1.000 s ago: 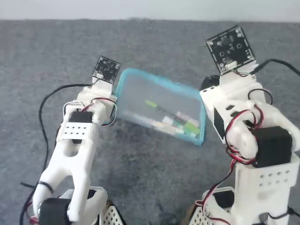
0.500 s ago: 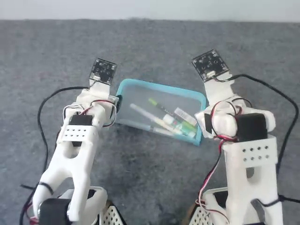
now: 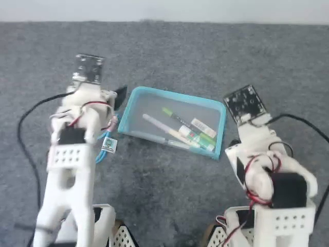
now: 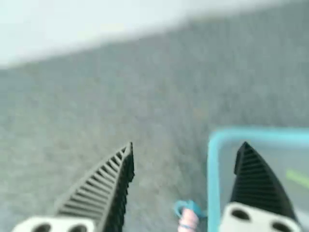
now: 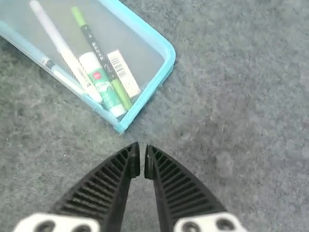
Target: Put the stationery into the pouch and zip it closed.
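The translucent pouch (image 3: 175,126) with a teal edge lies flat on the grey mat. Inside it are pens (image 3: 167,131), a green marker (image 5: 91,41) and a small white eraser (image 5: 123,72). Its blue zipper pull with a tag (image 3: 107,145) trails off the left corner. My left gripper (image 4: 187,145) hangs open over that corner, one finger (image 4: 256,181) above the pouch's rim (image 4: 215,150) and the pull (image 4: 187,216) between the fingers. My right gripper (image 5: 140,146) is shut on nothing, just off the pouch's near right corner (image 5: 120,126).
Grey carpet-like mat (image 3: 169,195) lies all around the pouch, with open room in front and behind. The left arm (image 3: 72,149) and right arm (image 3: 262,170) stand at either side. A pale wall edge (image 3: 164,10) runs along the back.
The left gripper has let go of the pouch's left end, opened and risen a little. The right arm has pulled back towards the front. The pouch has settled flat.
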Controlling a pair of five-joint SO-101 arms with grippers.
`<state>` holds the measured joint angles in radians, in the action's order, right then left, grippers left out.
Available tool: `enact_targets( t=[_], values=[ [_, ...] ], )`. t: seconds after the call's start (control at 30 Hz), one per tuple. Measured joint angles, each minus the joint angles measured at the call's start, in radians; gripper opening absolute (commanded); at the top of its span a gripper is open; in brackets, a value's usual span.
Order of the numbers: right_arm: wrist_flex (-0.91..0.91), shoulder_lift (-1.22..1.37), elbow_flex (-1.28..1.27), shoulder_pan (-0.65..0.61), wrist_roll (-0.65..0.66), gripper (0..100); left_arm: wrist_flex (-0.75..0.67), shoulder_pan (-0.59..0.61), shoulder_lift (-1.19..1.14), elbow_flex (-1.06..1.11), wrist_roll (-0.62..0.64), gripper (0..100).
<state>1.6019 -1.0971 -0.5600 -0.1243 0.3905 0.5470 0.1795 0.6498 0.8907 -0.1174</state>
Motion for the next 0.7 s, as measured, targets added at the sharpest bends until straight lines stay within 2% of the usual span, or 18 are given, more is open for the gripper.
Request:
enact_targets(
  t=[0.27, 0.5, 0.7],
  values=[
    [0.000, -0.160, -0.184, -0.002, 0.000, 0.9, 0.203, 0.008, 0.588, 0.077, 0.009, 31],
    [0.000, -0.364, -0.319, -0.002, 0.000, 0.9, 0.209, 0.006, 1.122, 0.327, 0.009, 31],
    [0.000, -0.583, -0.416, -0.002, 0.000, 0.8, 0.233, 0.028, 1.137, 0.463, 0.009, 31]
  ],
)
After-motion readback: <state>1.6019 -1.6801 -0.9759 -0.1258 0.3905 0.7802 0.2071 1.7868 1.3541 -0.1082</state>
